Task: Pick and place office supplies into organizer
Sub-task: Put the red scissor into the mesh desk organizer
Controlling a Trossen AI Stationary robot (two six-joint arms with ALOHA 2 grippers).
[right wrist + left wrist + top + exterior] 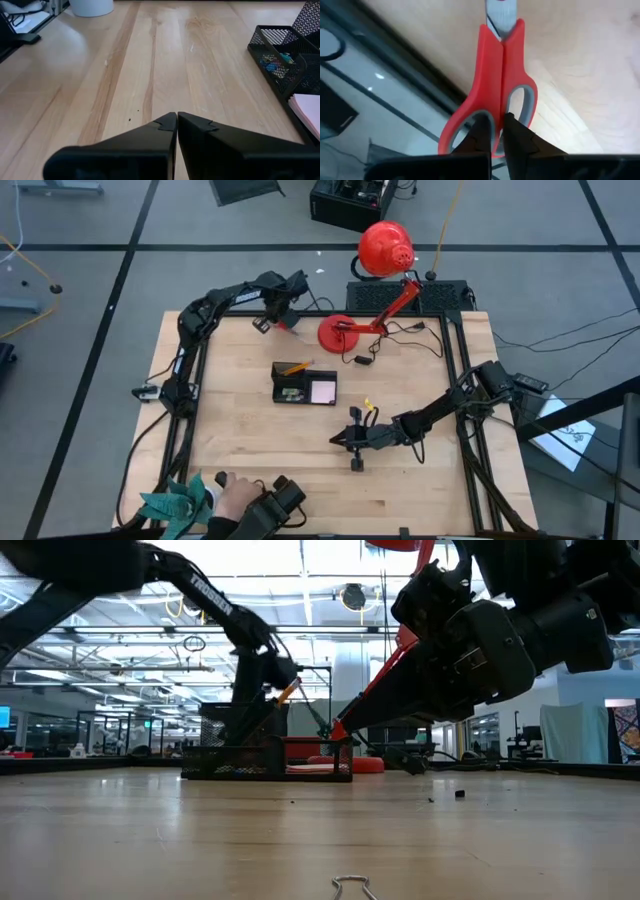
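While the right gripper (350,442) is held clenched and empty above the near worktop (240,440), the organizer (305,383) sits mid-table with a pencil (295,367) and pink notepad (323,391) already inside. At the far edge, the left gripper (283,321) has its fingers (485,137) pinched on the inner sides of both handle loops of the red scissors (497,85). So narrow a hold could let the scissors swing or slip on lifting, and the lamp (385,250) close by could be struck.
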